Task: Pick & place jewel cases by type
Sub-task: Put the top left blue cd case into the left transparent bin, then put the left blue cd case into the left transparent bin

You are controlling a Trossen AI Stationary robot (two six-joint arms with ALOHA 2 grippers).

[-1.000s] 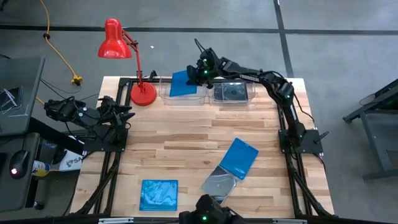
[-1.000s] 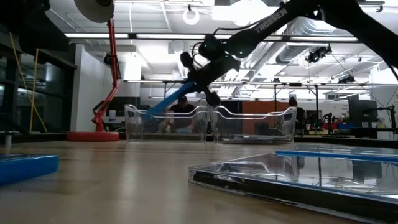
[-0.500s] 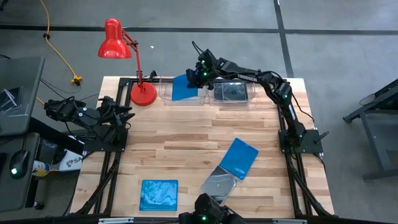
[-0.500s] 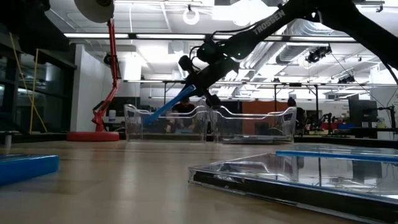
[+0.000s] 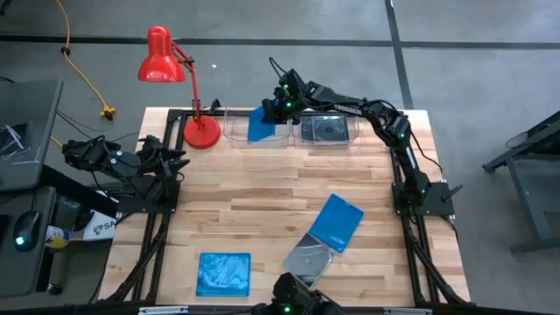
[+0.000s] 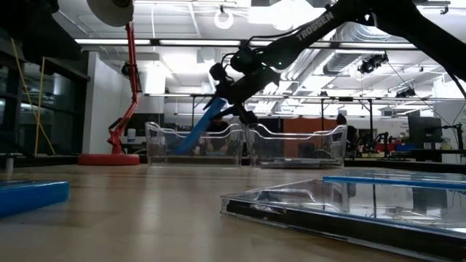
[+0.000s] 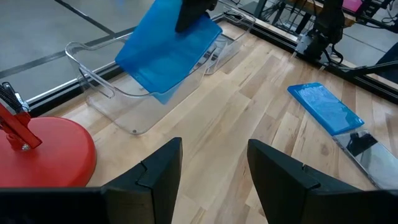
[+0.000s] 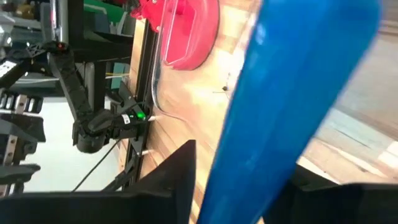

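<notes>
Blue jewel case [image 5: 261, 125] is being released by right hand [image 5: 278, 107], tilted over left clear bin [image 5: 234, 133] at counter's [image 5: 262, 192] far edge. Left hand [image 7: 211, 168] is parked open.

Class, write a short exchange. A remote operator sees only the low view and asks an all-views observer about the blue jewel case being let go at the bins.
Operator: Which arm is letting go of that case, and is it truly over a bin?
Observer: The right gripper is releasing the tilted blue jewel case, its lower edge dipping into the bin nearer the red lamp.
Operator: Is the other bin occupied?
Observer: Yes, from above a dark jewel case lies flat inside the second bin.
</notes>
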